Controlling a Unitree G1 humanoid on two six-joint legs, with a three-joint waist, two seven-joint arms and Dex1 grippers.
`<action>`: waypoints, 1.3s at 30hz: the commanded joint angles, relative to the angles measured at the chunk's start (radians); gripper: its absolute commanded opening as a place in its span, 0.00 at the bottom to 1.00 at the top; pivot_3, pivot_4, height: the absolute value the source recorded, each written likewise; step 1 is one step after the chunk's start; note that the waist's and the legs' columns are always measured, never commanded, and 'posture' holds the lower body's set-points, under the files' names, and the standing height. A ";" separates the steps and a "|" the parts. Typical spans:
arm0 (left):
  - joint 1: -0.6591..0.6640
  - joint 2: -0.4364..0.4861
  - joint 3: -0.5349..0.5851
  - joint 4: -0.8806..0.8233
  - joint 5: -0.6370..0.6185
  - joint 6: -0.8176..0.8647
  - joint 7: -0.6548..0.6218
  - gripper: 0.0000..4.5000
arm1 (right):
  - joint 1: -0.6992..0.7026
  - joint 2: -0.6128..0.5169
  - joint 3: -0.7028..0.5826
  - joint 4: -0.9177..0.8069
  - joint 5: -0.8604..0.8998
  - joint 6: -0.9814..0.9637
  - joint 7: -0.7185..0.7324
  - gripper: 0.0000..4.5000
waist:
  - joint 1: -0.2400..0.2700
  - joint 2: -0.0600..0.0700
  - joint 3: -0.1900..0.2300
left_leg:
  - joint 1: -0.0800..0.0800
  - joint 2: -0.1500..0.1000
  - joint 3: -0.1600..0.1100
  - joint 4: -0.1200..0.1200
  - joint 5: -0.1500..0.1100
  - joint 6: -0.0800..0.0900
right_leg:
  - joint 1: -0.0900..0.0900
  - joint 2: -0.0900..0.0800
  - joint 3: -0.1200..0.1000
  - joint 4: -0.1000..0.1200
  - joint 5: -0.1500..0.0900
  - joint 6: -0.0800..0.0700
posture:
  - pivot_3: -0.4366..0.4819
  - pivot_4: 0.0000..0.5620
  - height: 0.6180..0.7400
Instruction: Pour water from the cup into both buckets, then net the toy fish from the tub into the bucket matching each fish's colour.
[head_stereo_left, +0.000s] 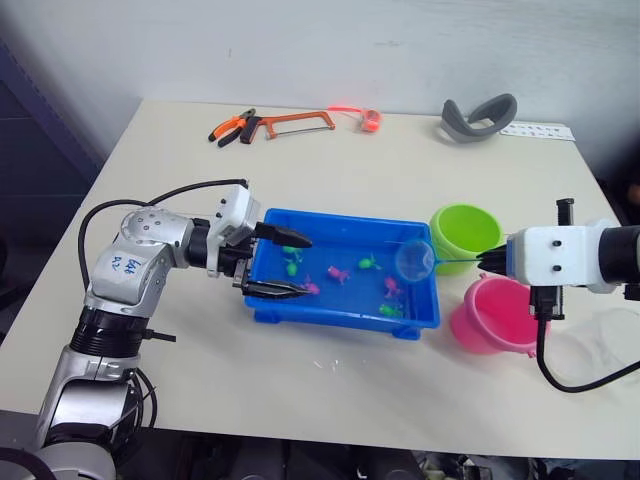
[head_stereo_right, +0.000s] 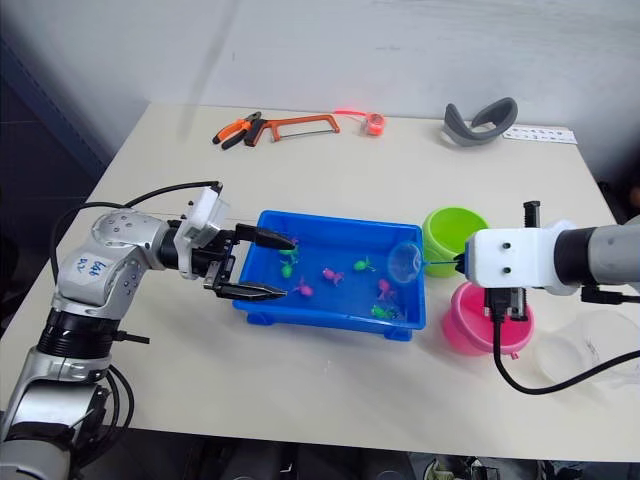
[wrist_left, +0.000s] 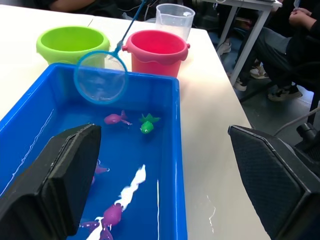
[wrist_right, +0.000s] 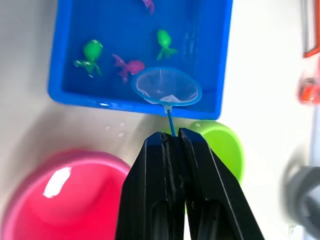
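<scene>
The blue tub (head_stereo_left: 345, 217) sits mid-table with several pink fish (head_stereo_left: 338, 274) and green fish (head_stereo_left: 368, 264) in its water. My left gripper (head_stereo_left: 305, 267) is open at the tub's left end, one finger over the water and the other along the front wall. My right gripper (head_stereo_left: 490, 262) is shut on the thin handle of the net (head_stereo_left: 414, 261). The hoop hangs over the tub's right end, its mesh looking empty. The green bucket (head_stereo_left: 465, 230) and pink bucket (head_stereo_left: 497, 312) stand right of the tub, under my right arm. The clear cup (head_stereo_right: 590, 345) stands at the far right.
A hacksaw (head_stereo_left: 290, 123), pliers (head_stereo_left: 232, 129), an orange object (head_stereo_left: 370, 120) and a grey curved band (head_stereo_left: 478, 118) lie along the table's far edge. Water drops (head_stereo_left: 330, 365) speckle the table in front of the tub. People sit beyond the table's right side in the left wrist view.
</scene>
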 joint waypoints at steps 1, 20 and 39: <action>-0.008 0.002 0.007 -0.033 -0.015 0.001 0.008 0.99 | -0.043 0.012 0.024 0.030 -0.063 -0.092 0.001 0.00 | 0.001 0.000 0.000 | 0.000 0.000 0.000 0.000 0.000 0.000 | 0.000 0.000 0.000 0.000 0.000 0.000 | 0.48 0.27 1.00; -0.032 0.002 -0.007 -0.048 -0.018 0.034 0.019 0.99 | 0.055 0.068 0.027 0.016 -0.120 -0.217 0.040 0.00 | 0.003 0.000 0.000 | 0.000 0.000 -0.001 0.000 0.000 0.000 | 0.001 0.000 -0.001 -0.001 0.000 0.000 | 0.48 0.27 1.00; -0.036 0.003 -0.021 -0.027 -0.011 0.015 0.012 0.99 | 0.178 0.303 -0.199 -0.246 0.295 0.468 -0.121 0.00 | 0.007 0.000 0.000 | 0.000 -0.001 -0.002 0.000 0.000 0.000 | 0.002 0.001 -0.001 -0.001 0.000 0.000 | 0.48 0.27 1.00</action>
